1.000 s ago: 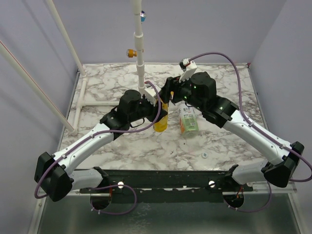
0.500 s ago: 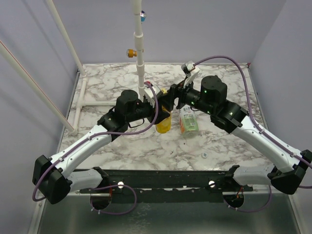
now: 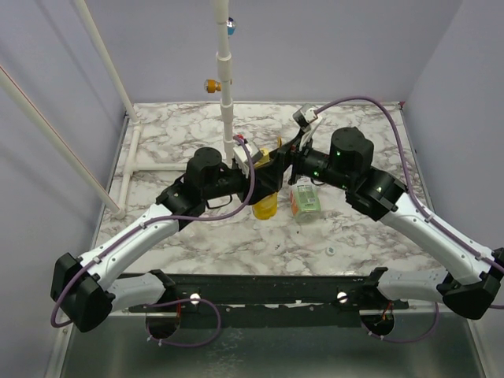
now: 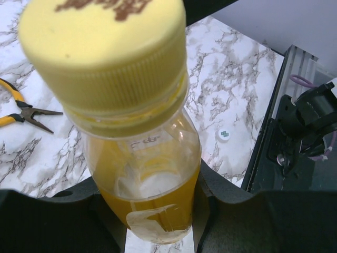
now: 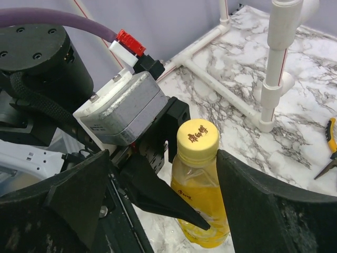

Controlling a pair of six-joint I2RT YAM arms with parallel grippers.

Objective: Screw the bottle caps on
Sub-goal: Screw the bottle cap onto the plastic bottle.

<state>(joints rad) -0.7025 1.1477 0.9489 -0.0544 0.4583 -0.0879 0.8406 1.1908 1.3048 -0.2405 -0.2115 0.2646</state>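
Right now your yellow cap [image 5: 197, 136] sits on the neck of the yellow bottle [image 5: 201, 211], which is upright and clamped low on its body by the left claw [image 4: 158, 221]. Your right claw [image 5: 164, 158] is spread wide either side of the cap, seemingly not touching it. The clear bottle [image 3: 305, 198] lies just beside on the table [image 3: 173, 126], and a white cap [image 3: 331, 250] rests nearer the arms' bases.

Upright at mid-table [image 3: 181, 126]: yellow bottle [image 3: 264, 206], orange liquid inside, yellow cap [image 5: 197, 135] seated on its neck (brown print on top). Just right of it, clear bottle [image 3: 304, 200] with green-and-white label, lying down. Whitish cap [image 3: 331, 251] loose near the table's near edge.
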